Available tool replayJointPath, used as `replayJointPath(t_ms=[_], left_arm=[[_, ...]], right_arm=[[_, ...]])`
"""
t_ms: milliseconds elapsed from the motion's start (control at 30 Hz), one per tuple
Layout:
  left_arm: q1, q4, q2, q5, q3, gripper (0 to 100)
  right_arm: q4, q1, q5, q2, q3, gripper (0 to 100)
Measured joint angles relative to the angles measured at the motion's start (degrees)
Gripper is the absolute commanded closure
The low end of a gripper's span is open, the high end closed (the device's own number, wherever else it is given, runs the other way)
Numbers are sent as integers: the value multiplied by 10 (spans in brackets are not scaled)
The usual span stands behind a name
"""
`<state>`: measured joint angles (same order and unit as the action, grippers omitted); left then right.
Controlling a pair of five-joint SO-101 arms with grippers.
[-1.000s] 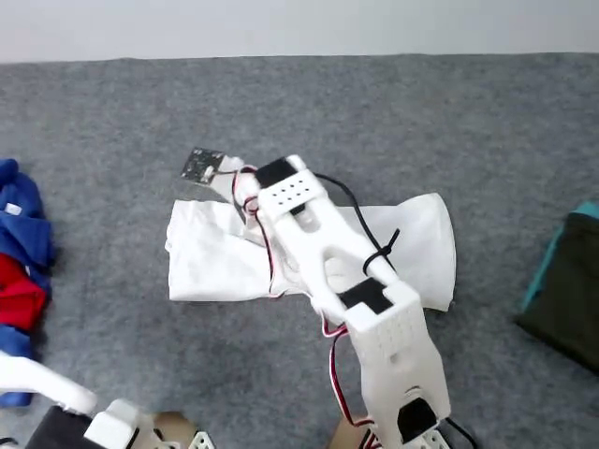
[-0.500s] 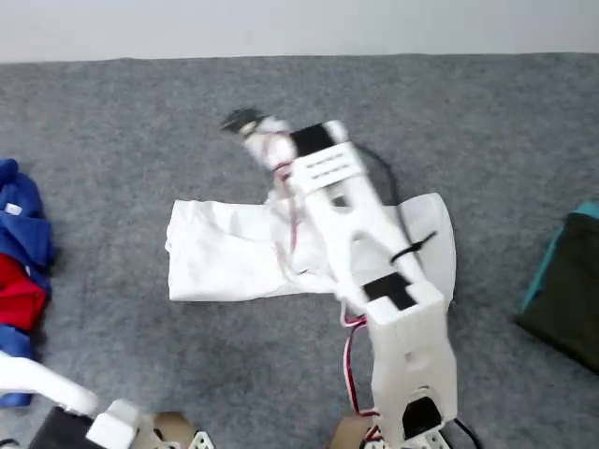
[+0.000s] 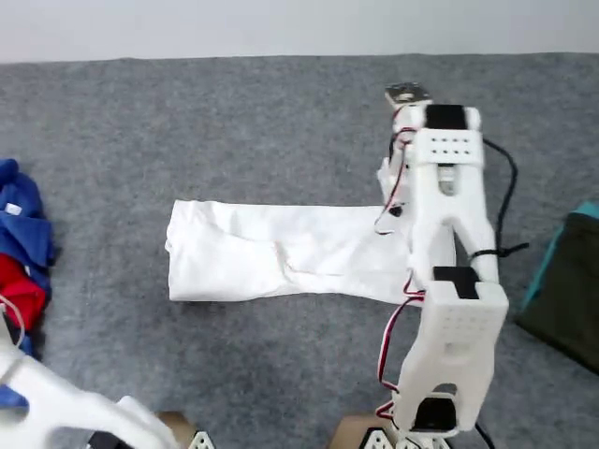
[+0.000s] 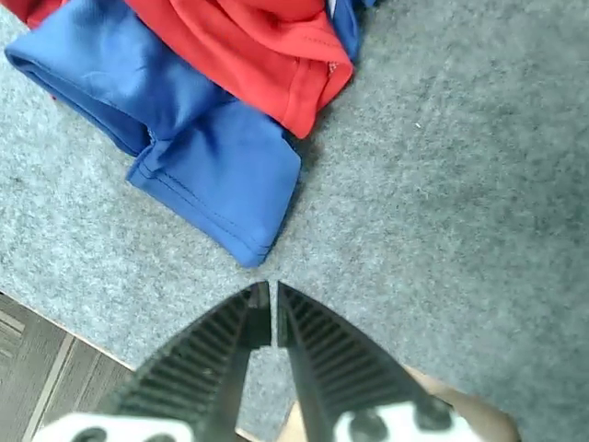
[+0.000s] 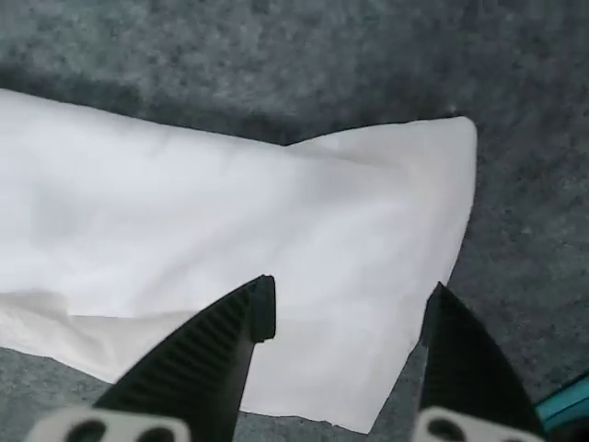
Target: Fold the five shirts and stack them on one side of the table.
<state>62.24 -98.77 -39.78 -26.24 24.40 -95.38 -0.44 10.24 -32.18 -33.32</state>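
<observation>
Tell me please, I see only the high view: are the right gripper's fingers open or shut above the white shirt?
Observer: Open. The right gripper has its fingers spread above one end of the white shirt, and it holds nothing.
Operator: And the left gripper?
Observer: The left gripper is shut and empty, above the grey mat, close to a blue shirt.
Operator: Which part of the blue shirt is nearest to it?
Observer: A flat end with a stitched hem. Farther from the gripper, the hem of a red shirt lies over the blue cloth.
</observation>
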Motion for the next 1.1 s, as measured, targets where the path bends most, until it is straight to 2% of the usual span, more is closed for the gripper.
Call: replayJointPath(t_ms=[233,533,600,700,967,1100], left_arm=[[-1,-2,-2,0,0,975],[-1,-2,-2,0,0,975],[-1,-2,-2,0,0,975],[-1,-2,-2,0,0,975],[-1,-2,-2,0,0,975],[-1,-2,-2,0,0,975]], right_arm=[[17,45,-5,-73,-1,734],[40,56,-28,-156,-4,738],[37,55,-28,-165,-12,805],[37,58,-18,-166,-15,988],[32,76,13,-149,-14,988],[28,98,57,-127,-13,988]])
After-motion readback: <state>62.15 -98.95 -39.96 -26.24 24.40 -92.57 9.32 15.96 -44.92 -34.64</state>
